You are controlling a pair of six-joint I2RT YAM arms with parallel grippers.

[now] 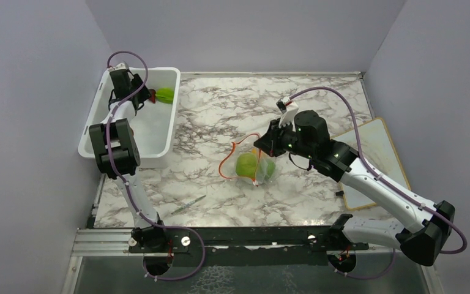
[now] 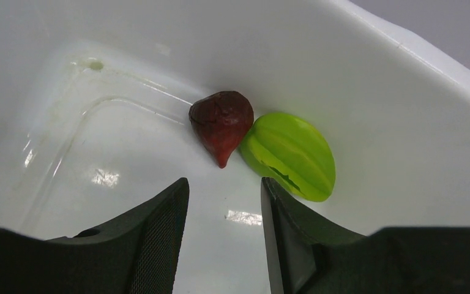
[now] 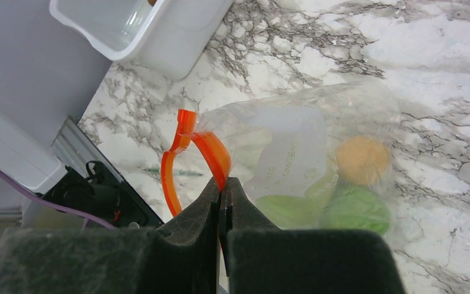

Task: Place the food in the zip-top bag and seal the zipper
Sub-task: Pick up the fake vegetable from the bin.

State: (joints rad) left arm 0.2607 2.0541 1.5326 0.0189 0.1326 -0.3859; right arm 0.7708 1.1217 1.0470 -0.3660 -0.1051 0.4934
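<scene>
**BAG HELD AT THE ZIPPER; PIECES IN THE TUB**

The right tool (image 3: 223,190) is fully closed and pinches the zipper (image 3: 211,150) at the mouth of the bag (image 3: 300,153), which lies in the middle of the tabletop (image 1: 220,110). The bag film is thin, soft and crinkly, and probably will not stand open unaided. The zipper looks like the stiffest part and the best place to hold. The bag contains green round pieces (image 3: 358,208) and one pale orange piece (image 3: 362,160). The zipper stands in a loop, so the mouth appears unsealed.

Farther back on the left, the white tub (image 1: 159,138) holds a dark red piece (image 2: 221,122) touching a green ridged piece (image 2: 290,153). The left tool (image 2: 224,184) hovers just short of them, jaws about half apart, holding nothing. Both pieces look light, hard and smooth, and likely to slip. Grip the dark red piece across its broad end, not its tapered tip.
</scene>
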